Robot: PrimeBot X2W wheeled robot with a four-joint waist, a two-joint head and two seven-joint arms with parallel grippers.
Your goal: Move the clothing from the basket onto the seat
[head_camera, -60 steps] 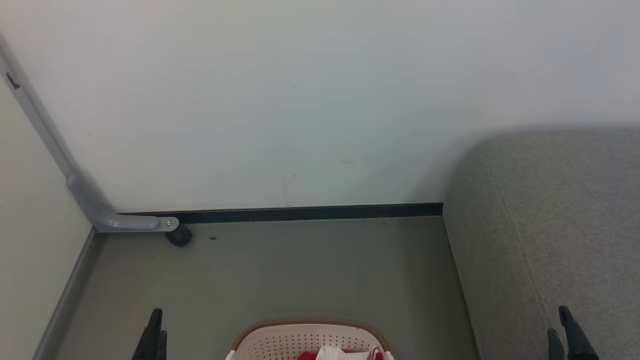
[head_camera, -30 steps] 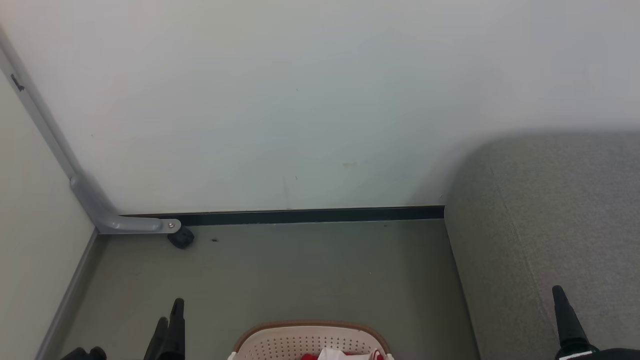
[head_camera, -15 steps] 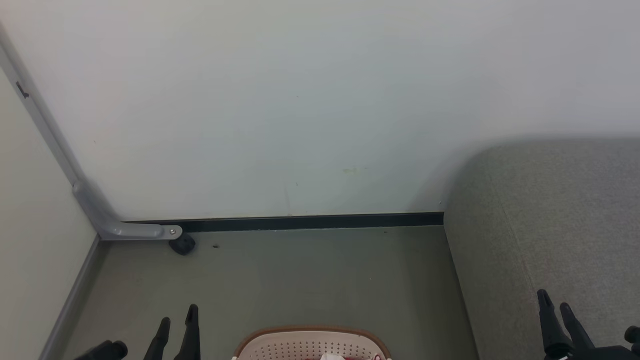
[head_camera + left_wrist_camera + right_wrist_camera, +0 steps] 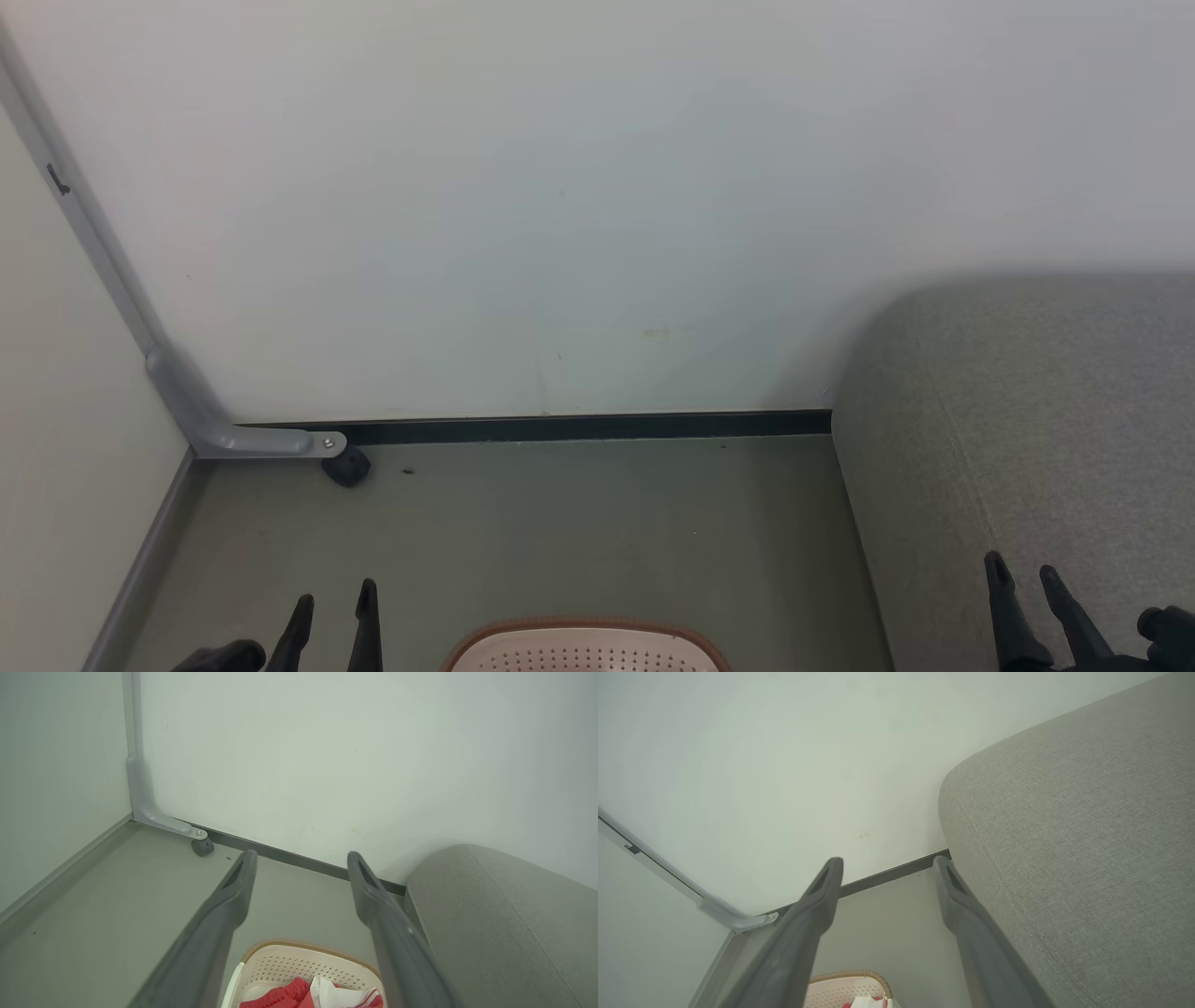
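Down at the near edge of the head view, on the floor (image 4: 560, 523) close by the left side of the seat (image 4: 1046, 420): basket (image 4: 586, 653), far rim and holed wall in sight. Clothing (image 4: 285, 995) inside it, seen from the left wrist view as a loose red heap with a white piece on top, lying below the rim. None on the seat yet, so judged at the very start, reach not begun.

Left gripper (image 4: 335, 597) low at near left, above the floor beside the basket, fingers spread wide, nothing between them. Right gripper (image 4: 1020, 565) at near right over the seat's near part, likewise spread wide and empty.

Likely light, limp and crumpled; no stiffness to lever against, and liable to trail or snag a hem on the rim when lifted. Probably not slippery, being cloth, and not fragile. Best taken at a raised fold near the top of the heap, pinching a thick bunch rather than a single edge, then lifted well clear of the rim before swinging right. Worth watching for a second garment dragged up with the first.
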